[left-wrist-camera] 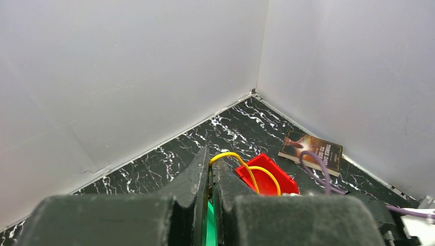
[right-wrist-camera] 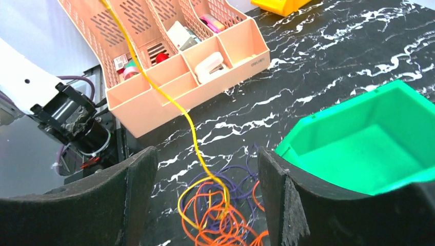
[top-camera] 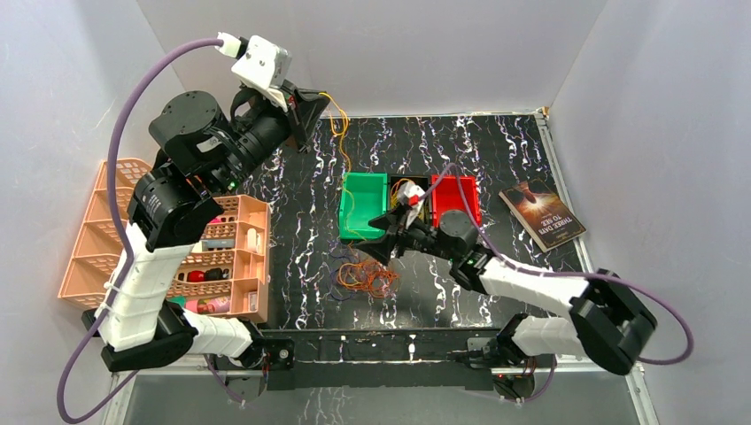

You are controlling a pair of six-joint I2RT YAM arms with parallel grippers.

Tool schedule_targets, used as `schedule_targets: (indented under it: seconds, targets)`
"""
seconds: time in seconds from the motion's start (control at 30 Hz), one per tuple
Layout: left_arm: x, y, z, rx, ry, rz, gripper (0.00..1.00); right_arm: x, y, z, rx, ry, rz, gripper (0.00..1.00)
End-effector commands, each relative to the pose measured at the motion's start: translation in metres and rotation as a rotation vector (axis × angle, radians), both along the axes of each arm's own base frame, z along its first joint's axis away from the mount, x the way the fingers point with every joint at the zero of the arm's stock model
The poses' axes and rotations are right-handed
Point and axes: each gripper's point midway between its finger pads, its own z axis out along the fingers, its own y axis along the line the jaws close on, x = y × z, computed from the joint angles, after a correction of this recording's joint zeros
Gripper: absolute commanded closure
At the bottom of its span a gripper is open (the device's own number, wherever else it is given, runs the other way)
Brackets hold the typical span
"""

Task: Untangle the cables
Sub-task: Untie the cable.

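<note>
Cables (top-camera: pixel 363 276) lie knotted on the table (top-camera: pixel 292 204), just below and ahead of the right gripper (right-wrist-camera: pixel 205 154), the nearer arm; its jaws gape wide, gripping nothing. One yellow strand (right-wrist-camera: pixel 180 115) climbs lengthwise away to the left gripper (left-wrist-camera: pixel 211 159), poised high, clamped tight on it

Top external: high, behind the arm bases, looks down on the whole table (top-camera: pixel 301 266). Left wrist: raised, faces the far right corner, takes in red bin (left-wrist-camera: pixel 264 180) and book (left-wrist-camera: pixel 311 151), both also in top view. Right wrist: low, close, faces near-left; shares cables (right-wrist-camera: pixel 213 225), green bin (right-wrist-camera: pixel 359 154), peach organiser (right-wrist-camera: pixel 241 56) with top view
</note>
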Motion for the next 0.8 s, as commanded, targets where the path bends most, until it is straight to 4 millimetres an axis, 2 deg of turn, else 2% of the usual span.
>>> schedule_targets:
  seconds: [0.0, 0.1, 0.17, 0.2, 0.3, 0.4, 0.6, 0.63, 0.7, 0.77]
  targets:
    - [-0.011, 0.003, 0.023, -0.048, -0.047, -0.036, 1.0, 0.013, 0.024, 0.026, 0.07, -0.118, 0.046, 0.22]
    - [-0.013, 0.005, 0.027, -0.057, -0.054, -0.036, 1.0, 0.019, 0.036, 0.013, 0.05, -0.1, 0.064, 0.26]
    - [-0.015, 0.008, 0.029, -0.061, -0.059, -0.031, 1.0, 0.019, 0.041, 0.006, 0.035, -0.08, 0.089, 0.35]
    - [-0.015, 0.009, 0.029, -0.063, -0.06, -0.027, 1.0, 0.02, 0.042, 0.003, 0.027, -0.07, 0.089, 0.44]
    - [-0.016, 0.017, 0.027, -0.065, -0.056, -0.001, 1.0, 0.023, 0.035, 0.002, 0.017, -0.047, 0.043, 0.82]
    - [-0.012, 0.025, 0.004, -0.046, -0.013, 0.05, 1.0, 0.023, 0.019, 0.025, 0.045, -0.074, -0.023, 1.0]
    - [-0.008, 0.038, -0.067, -0.029, 0.13, 0.141, 1.0, 0.023, -0.016, 0.092, -0.025, -0.148, -0.144, 1.0]
    - [-0.008, 0.038, -0.079, -0.03, 0.158, 0.148, 1.0, 0.025, -0.022, 0.109, -0.03, -0.159, -0.171, 1.0]
    - [-0.008, 0.037, -0.105, -0.039, 0.212, 0.154, 1.0, 0.027, -0.032, 0.117, -0.085, -0.142, -0.208, 1.0]
    - [-0.011, 0.032, -0.128, -0.06, 0.249, 0.138, 1.0, 0.026, -0.04, 0.14, -0.095, -0.143, -0.234, 1.0]
